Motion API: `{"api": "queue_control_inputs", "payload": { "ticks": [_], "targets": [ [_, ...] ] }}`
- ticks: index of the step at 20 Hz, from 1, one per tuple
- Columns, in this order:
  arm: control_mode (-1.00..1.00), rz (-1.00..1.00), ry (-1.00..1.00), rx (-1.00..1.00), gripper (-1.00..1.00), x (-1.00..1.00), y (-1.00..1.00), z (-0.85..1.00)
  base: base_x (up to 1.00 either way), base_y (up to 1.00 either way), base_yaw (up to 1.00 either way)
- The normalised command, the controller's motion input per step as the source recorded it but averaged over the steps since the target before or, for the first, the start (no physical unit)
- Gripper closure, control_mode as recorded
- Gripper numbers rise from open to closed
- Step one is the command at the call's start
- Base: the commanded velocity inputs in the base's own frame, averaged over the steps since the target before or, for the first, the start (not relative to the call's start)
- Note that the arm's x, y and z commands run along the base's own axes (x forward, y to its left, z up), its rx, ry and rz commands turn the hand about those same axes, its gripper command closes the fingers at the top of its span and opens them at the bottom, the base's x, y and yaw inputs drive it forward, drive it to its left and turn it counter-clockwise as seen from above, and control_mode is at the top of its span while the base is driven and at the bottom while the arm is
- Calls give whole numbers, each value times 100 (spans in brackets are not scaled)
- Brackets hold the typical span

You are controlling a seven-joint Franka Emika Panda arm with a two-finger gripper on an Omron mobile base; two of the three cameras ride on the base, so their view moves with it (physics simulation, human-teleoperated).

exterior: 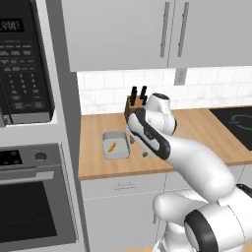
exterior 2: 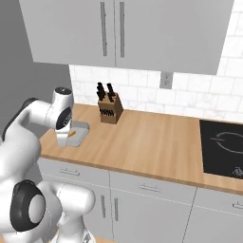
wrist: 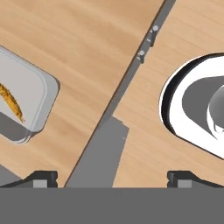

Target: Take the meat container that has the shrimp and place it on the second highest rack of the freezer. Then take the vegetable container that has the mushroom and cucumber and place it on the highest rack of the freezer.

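Note:
The meat container is a shallow grey tray on the wooden counter, with an orange shrimp lying in it. From the right base view the tray sits just behind my arm. The hand view looks straight down and has the tray with its shrimp at the left edge. My gripper hangs open and holds nothing, above the counter's front edge, to the right of the tray and apart from it. The vegetable container and the freezer are out of view.
A knife block stands at the back wall behind the tray. A black cooktop fills the counter's right end. A microwave and an oven form a tall column to the left. Upper cabinets hang overhead.

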Motion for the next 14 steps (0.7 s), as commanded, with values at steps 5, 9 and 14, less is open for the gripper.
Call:
{"api": "queue_control_inputs", "payload": {
  "ticks": [5, 9, 14],
  "targets": [
    [-100, -4, -1, 0, -100, 6, 10, -23, 0, 0, 0],
    [-100, -13, -1, 0, -100, 17, 0, -26, 0, 0, 0],
    [-100, -8, 0, 0, -100, 39, 0, -27, 0, 0, 0]
  ]
}}
